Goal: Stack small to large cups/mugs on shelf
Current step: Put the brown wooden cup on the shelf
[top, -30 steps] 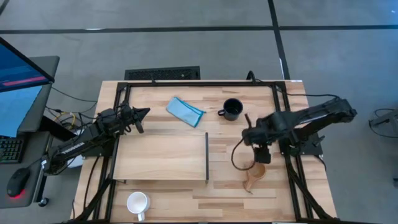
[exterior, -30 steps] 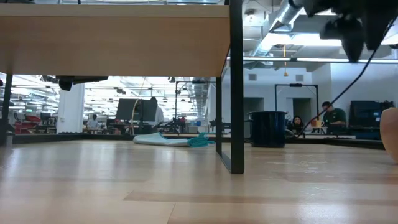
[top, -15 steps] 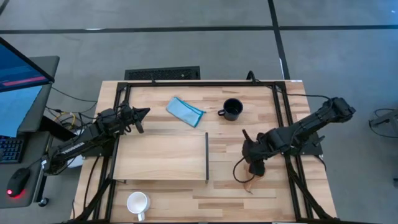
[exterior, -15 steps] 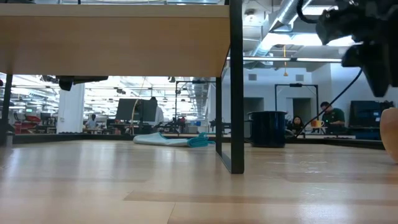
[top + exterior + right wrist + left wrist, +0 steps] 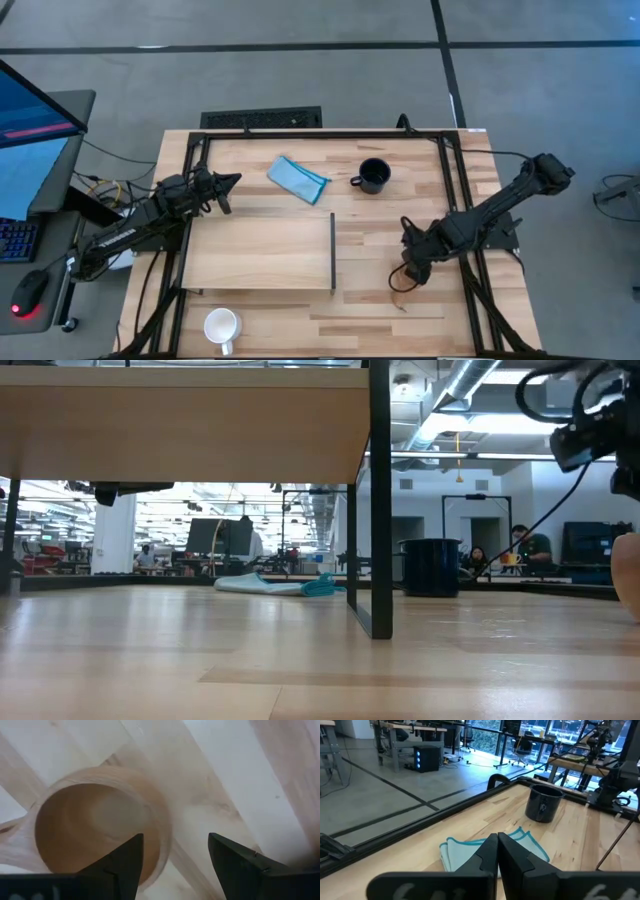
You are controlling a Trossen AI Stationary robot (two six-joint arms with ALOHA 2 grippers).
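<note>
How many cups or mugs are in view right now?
3. The black mug stands at the table's far side beside the blue cloth; the white mug at the near edge, below the shelf; the wooden cup under the right end effector, mostly hidden from above.

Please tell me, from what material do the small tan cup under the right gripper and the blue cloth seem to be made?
The small tan cup looks like turned wood with a matte, unvarnished finish: faint grain, warm uneven tone and no gloss. The folded blue cloth seems a soft woven textile, perhaps microfibre; it lies in limp layers with a stitched teal edge.
</note>
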